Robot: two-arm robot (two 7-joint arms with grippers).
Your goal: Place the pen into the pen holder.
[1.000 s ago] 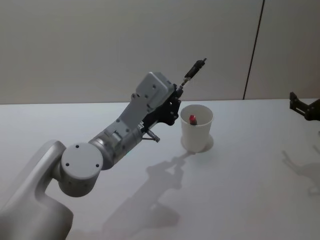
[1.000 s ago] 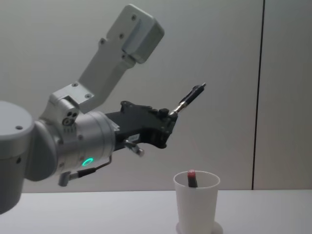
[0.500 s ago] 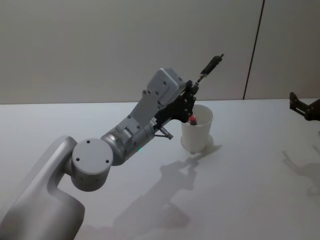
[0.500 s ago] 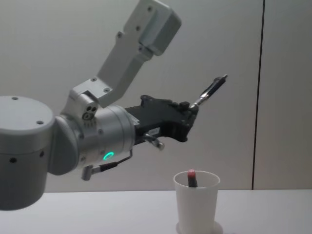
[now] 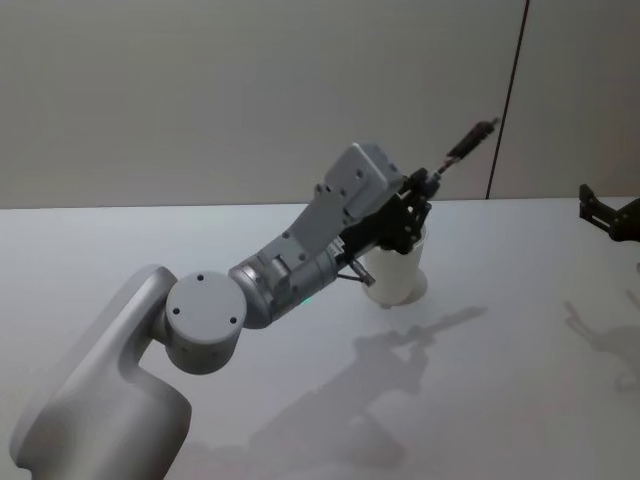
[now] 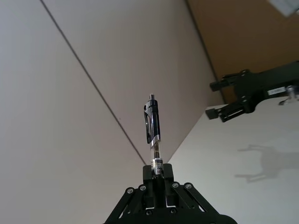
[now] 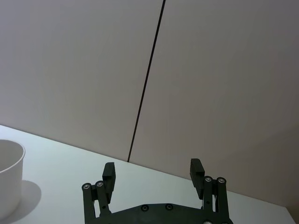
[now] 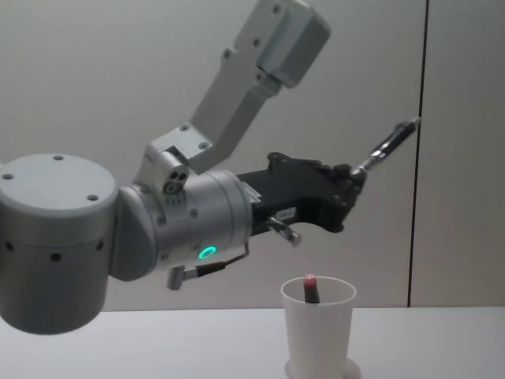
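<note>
The left gripper [image 8: 352, 180] is reaching above the pen holder [image 8: 318, 335], fingers [image 6: 168, 177] gripping the pen [image 8: 390, 144] angled upward; the right gripper [image 7: 153, 165] is hovering, fingers [image 7: 196, 169] open.

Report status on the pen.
Left pincer shut on pen, above pen holder. Right pincer open, parked right. Red-tipped item already inside holder.
</note>
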